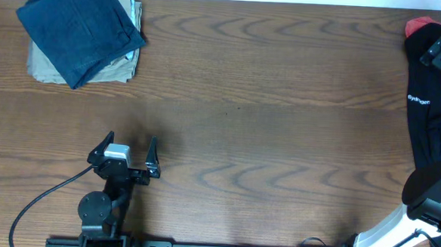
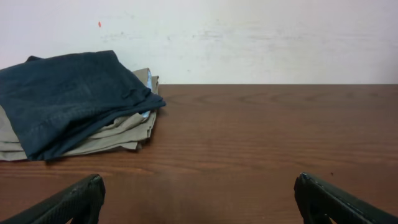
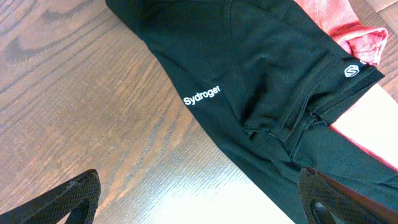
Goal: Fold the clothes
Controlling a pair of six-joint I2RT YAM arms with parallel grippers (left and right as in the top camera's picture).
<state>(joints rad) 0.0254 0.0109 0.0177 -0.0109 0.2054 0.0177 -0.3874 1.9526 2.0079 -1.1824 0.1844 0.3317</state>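
Note:
The dark navy-blue shorts [image 1: 78, 25] lie folded at the far left corner of the table, on top of a khaki garment. In the left wrist view they [image 2: 62, 93] lie ahead and to the left. My left gripper [image 1: 132, 141] is open and empty near the front left, well short of the shorts; its two fingertips [image 2: 199, 183] are spread wide over bare wood. My right gripper [image 3: 196, 183] is open and empty at the table's right edge, its right finger over a black garment.
Folded khaki shorts [image 1: 121, 65] lie under the navy shorts and show in the left wrist view [image 2: 118, 134]. A black garment with white lettering [image 1: 433, 112] [image 3: 261, 62] hangs at the right edge over a red cloth [image 1: 416, 26] [image 3: 336, 18]. A wall stands behind the table.

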